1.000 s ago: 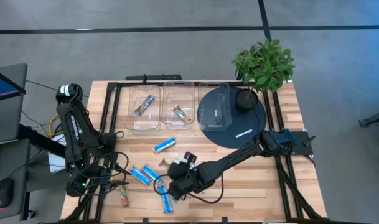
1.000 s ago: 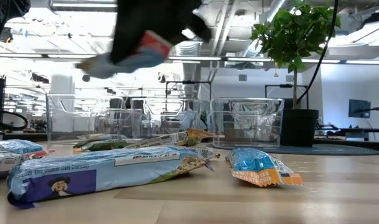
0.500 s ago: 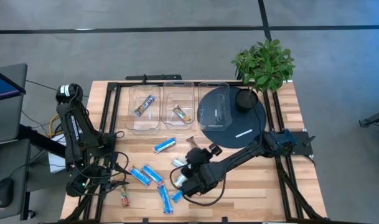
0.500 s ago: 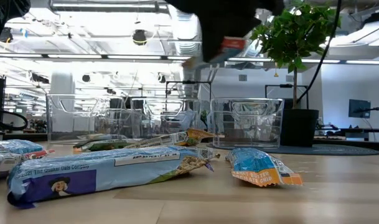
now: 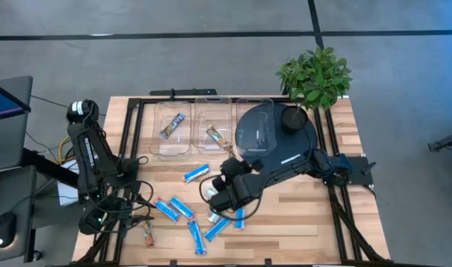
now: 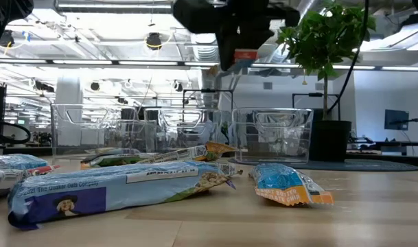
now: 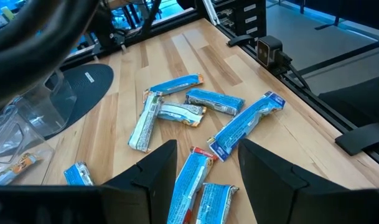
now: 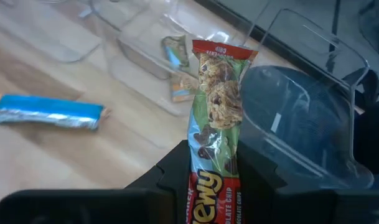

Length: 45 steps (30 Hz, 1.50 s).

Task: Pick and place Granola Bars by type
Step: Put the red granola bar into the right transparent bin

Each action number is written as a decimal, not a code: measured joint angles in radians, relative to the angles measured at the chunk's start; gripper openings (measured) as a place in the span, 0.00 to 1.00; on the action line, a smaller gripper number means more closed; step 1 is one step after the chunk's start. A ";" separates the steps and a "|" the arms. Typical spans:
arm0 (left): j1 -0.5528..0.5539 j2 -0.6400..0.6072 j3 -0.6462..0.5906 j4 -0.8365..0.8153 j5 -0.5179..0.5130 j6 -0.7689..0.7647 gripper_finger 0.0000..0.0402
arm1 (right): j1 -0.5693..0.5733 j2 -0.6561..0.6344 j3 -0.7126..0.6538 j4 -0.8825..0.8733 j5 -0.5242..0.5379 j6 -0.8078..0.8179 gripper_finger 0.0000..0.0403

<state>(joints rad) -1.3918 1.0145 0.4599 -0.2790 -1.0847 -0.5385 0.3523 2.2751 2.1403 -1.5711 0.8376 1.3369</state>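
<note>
A green-and-red wrapped granola bar (image 8: 215,106) sits in my right gripper (image 8: 211,155), which is shut on it above the table's middle, just short of the clear bins (image 5: 213,126). From table height the bar's red end (image 6: 246,56) shows below the gripper (image 6: 236,38). The left bin holds a bar (image 5: 172,124), and so does the middle bin (image 5: 216,136). Several blue bars (image 5: 182,208) and an orange-red one (image 5: 149,233) lie flat on the near left of the table. My left gripper (image 7: 205,168) stands open at the near left, touching nothing. My right gripper pinches the bar's near end (image 8: 208,186) between its two fingers, on its narrow side edges. The bar runs along the fingers, and its far end (image 8: 223,53) sticks out beyond the fingertips toward the bins. It is lifted clear of the table, slanting downward.
The right bin (image 5: 255,130) stands on a dark round mat (image 5: 289,152). A potted plant (image 5: 315,74) stands at the far right corner. A blue bar (image 5: 197,173) lies near the table's middle, left of my right gripper. Bare wood shows at the near right.
My right gripper has carried the bar from over the near-middle bars toward the far edge and the bins, rising a little. Its wrist has rolled and tipped, so the bar now points toward the bins. The grip has stayed shut.
</note>
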 joint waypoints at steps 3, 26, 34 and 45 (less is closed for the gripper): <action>0.000 0.000 0.000 0.000 0.004 0.000 0.42 | -0.030 0.001 0.000 0.000 -0.008 0.000 0.23; 0.000 0.000 0.000 -0.001 0.005 -0.003 0.42 | -0.079 -0.108 -0.127 0.000 -0.028 0.046 0.23; 0.000 0.000 0.000 0.000 0.001 -0.002 0.42 | -0.084 -0.189 -0.295 0.025 -0.052 0.154 0.23; 0.000 0.000 0.000 -0.008 -0.008 0.001 0.42 | -0.159 -0.266 -0.446 0.264 -0.106 0.031 0.23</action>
<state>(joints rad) -1.3914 1.0145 0.4599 -0.2868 -1.0931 -0.5378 0.1934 2.0091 1.6947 -1.3067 0.7313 1.3684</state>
